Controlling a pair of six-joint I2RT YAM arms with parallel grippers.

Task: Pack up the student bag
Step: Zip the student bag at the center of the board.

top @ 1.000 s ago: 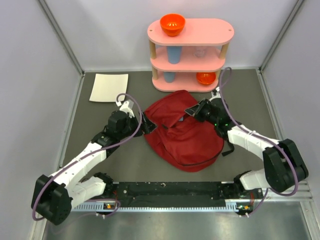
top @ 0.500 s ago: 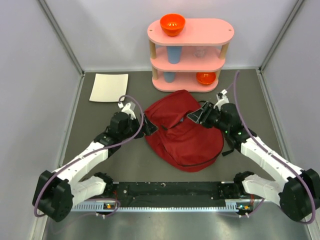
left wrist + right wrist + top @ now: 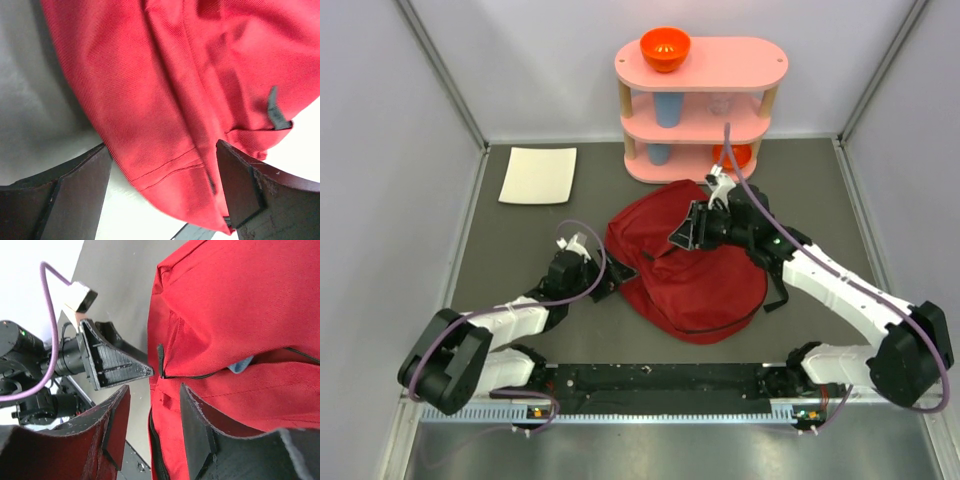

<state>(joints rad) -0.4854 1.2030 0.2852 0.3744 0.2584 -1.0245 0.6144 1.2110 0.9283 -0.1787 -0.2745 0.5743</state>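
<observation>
Left gripper (image 3: 160,150) sat wide open, edge of the student bag (image 3: 165,75) lying between its fingers, nothing pinched. Further out, the right gripper (image 3: 155,395) hung part-open just above the bag, zipper pull (image 3: 160,360) right ahead of its fingertips, holding nothing. The bag looked like soft, light, floppy cloth that would bunch, so I'd take the pull or a seam fold. Only the right wrist view showed the slit with something blue (image 3: 240,365) inside; the top view showed just a slumped heap between both grippers.
</observation>
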